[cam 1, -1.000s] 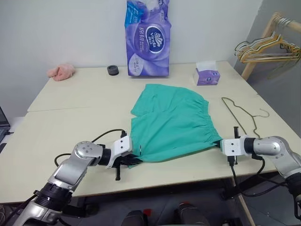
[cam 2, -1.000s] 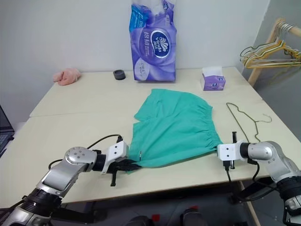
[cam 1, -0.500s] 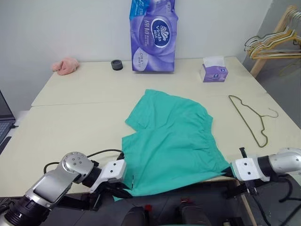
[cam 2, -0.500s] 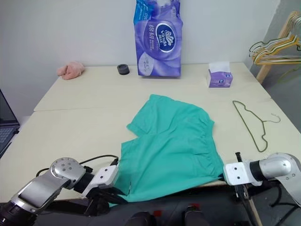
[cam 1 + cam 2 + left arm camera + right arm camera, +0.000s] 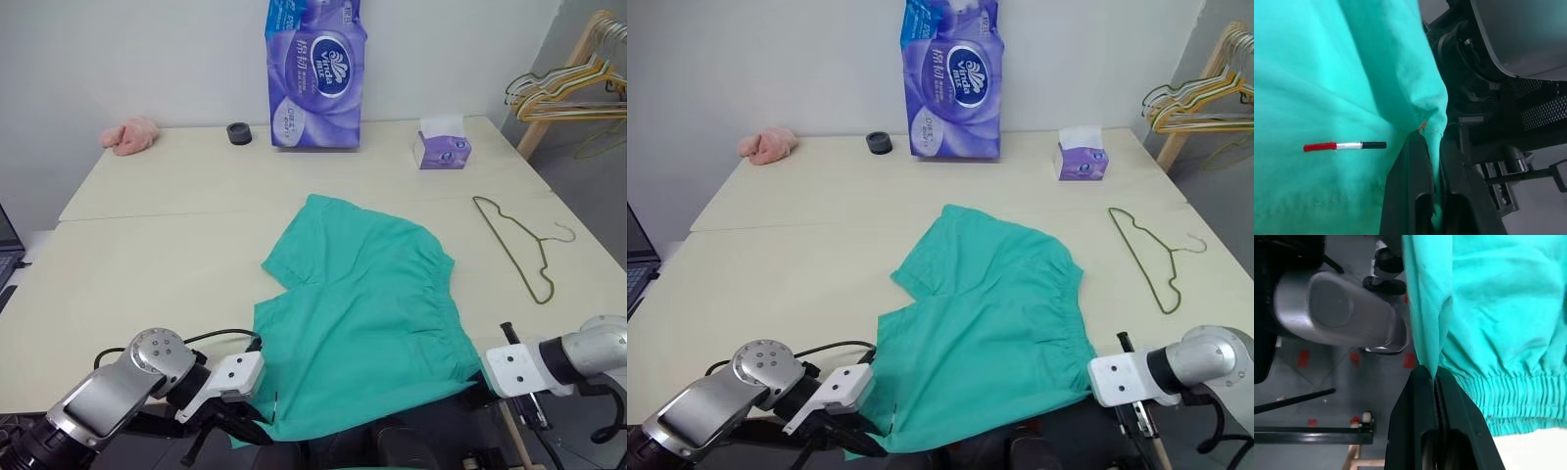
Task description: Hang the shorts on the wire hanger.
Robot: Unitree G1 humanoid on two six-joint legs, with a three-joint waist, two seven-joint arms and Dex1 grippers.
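On the pale wooden table (image 5: 147,264), the teal-green cloth shorts (image 5: 367,313) lie spread at near centre, their near edge hanging over the table's near edge. Right of them, apart, lies the thin grey-bronze wire hanger (image 5: 516,245), flat, hook to the right.

Left gripper (image 5: 1434,196): head views place it at the shorts' near-left corner; the left wrist view shows its black fingers pinching a fold of the cloth, with an orange fleck at the pinch and a red-white-black cord tip (image 5: 1344,145) lying on the fabric.

Right gripper (image 5: 1436,382): at the near-right corner; the right wrist view shows its fingers pressed together on a thin fold, beside the gathered elastic waistband (image 5: 1520,396).

Far side: purple tissue-roll pack (image 5: 313,73), purple tissue box (image 5: 441,149), black ring (image 5: 237,133), pink cloth (image 5: 127,136).
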